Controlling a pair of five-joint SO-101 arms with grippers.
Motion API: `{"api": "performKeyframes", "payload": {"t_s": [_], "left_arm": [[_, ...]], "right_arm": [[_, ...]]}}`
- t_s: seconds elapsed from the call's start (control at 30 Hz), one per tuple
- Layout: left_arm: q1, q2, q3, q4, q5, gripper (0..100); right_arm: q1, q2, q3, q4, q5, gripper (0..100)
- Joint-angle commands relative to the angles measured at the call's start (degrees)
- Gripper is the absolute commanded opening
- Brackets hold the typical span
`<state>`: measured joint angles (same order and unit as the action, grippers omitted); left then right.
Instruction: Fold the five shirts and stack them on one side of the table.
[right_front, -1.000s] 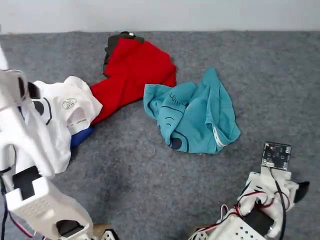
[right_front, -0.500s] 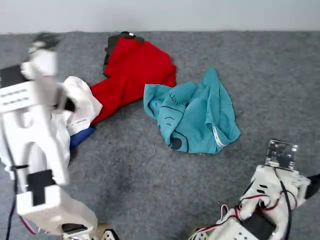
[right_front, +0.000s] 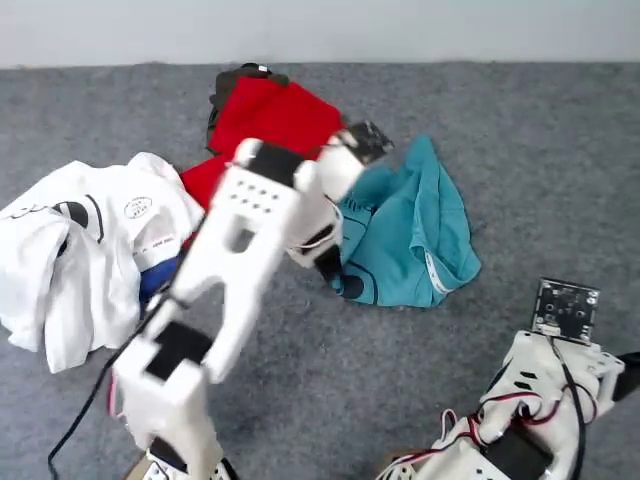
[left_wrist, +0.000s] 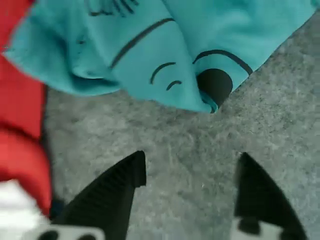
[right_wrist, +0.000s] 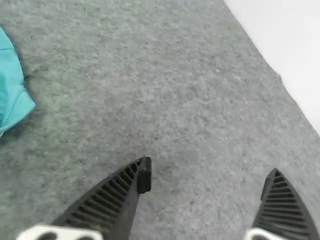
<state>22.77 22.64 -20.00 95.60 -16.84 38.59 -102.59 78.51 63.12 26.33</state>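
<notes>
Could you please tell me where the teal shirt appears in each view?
High view: teal shirt right of centre, beside the red shirt.
Left wrist view: the shirt just beyond the left gripper.
Right wrist view: one corner, off to the side of the right gripper.
Shared landmark: the grey mat.

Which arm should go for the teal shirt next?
Left. The left gripper, open, hovers just short of the teal shirt; the right gripper, also open, sits over grey table cover with the shirt's corner farther off.
</notes>
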Motion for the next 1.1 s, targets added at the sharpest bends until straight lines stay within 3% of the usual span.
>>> {"api": "performKeyframes", "payload": {"t_s": [0.0, 0.2, 0.4, 0.6, 0.73, 0.93, 1.07], "left_arm": [[0.6, 7.7, -12.4, 2.1, 0.4, 33], [0.7, 24.4, -34.1, 3.1, 1.3, 33], [-1.5, 41.5, -54.6, 0.7, 9.6, 30], [-1.3, 52.3, -71.1, 4.8, 9.5, 16], [-4.3, 52.7, -76.3, 4.8, 9.4, 1], [-14.9, 41.5, -76.1, 4.9, 9.4, 1], [-22.5, 29.1, -75.9, 4.9, 9.5, 1]], "right_arm": [[3.2, 0.0, -2.1, 0.0, 0.6, 35.7], [7.3, 0.0, -2.0, 0.0, 0.6, 35.7], [9.7, 0.0, -2.0, 0.1, 0.6, 35.7], [9.8, 0.0, -1.9, 0.1, 0.6, 35.7], [9.8, 0.0, -1.9, 0.1, 0.6, 35.7], [9.5, 0.0, -0.1, 0.1, 1.0, 35.7], [9.5, 0.0, 4.0, 0.0, 5.2, 35.7]]}}
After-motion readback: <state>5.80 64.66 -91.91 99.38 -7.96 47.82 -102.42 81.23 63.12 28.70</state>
